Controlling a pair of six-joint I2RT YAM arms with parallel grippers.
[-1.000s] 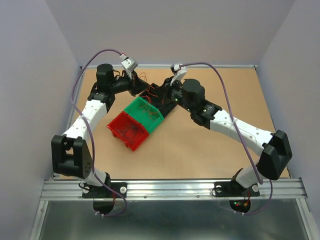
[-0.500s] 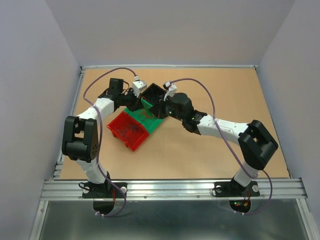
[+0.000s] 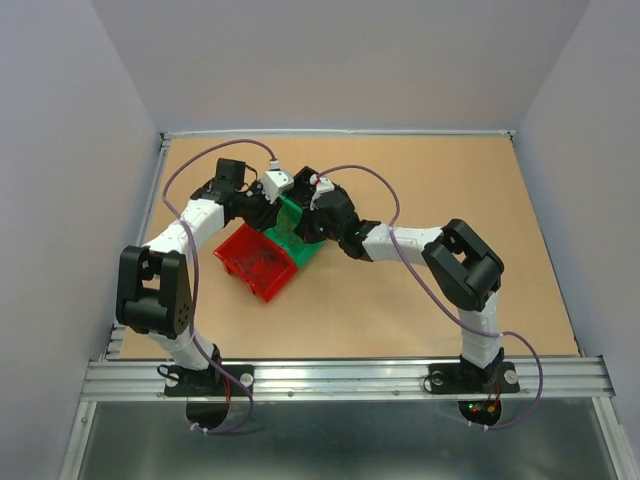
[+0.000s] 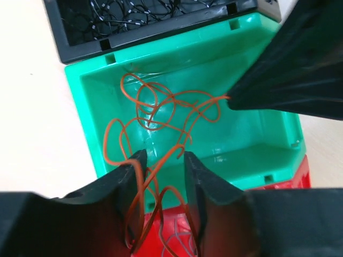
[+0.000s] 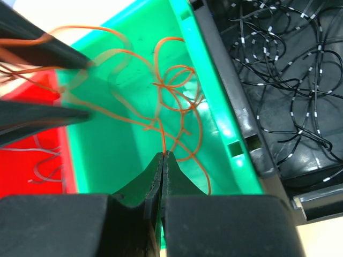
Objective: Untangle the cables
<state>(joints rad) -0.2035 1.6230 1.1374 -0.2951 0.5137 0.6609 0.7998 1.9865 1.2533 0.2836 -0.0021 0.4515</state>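
Orange cable [image 4: 161, 101] lies in loose, tangled loops inside the green bin [image 4: 88, 107] as my left wrist sees it, and several strands rise over the wall that meets the red bin [image 4: 308, 174]. My left end effector [image 4: 161, 160] is slightly spread, a finger on either side of those rising strands without clamping them. A black bin [image 4: 75, 40] touches the green bin's far wall and holds thin black cables [image 4: 134, 10] banded with white. My right end effector [image 4: 231, 99] comes in from the upper right, its tip on an orange strand. From my right wrist, that end effector is pressed together and pinches a single orange strand inside the green bin. The loops spread beyond it, and my left fingers show as blurred dark bars on the left. The red bin there holds a few pale strands [image 5: 43, 171], and the black bin on the right is full of its banded tangle. From above, the green and red bins sit touching on the brown counter [image 3: 450, 180], the red one nearer my bases. Both my arms fold in over the green one, and the cables are too small to follow.
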